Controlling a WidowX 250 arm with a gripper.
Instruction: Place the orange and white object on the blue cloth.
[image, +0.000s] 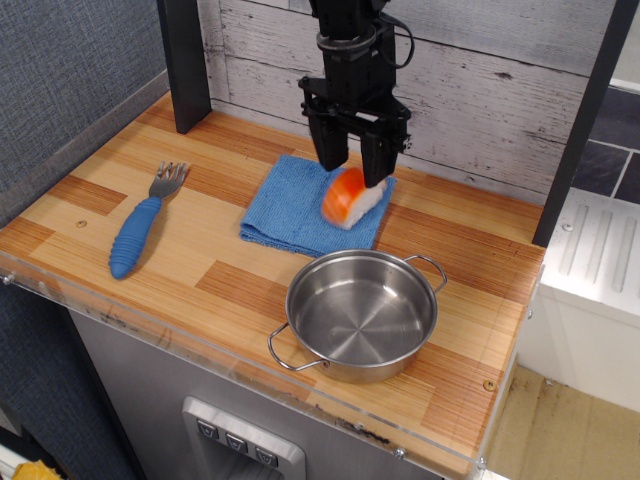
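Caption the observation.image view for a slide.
Gripper releases toy sushi onto the blue cloth, beside a steel pot and fork.

The arm above the pincer (353, 172) runs out of the top edge, so its upper links cannot be seen, and the dark post well to the pincer's left is cut off there too. The orange and white object (351, 197) just below the fingertips is motion-blurred, its white stripes lost, and whether it touches or hangs over the blue cloth (290, 205) beneath cannot be told; it hides that cloth's right part. The bench (230, 270) front below the pincer, with its small buttons, is cropped by the bottom edge.
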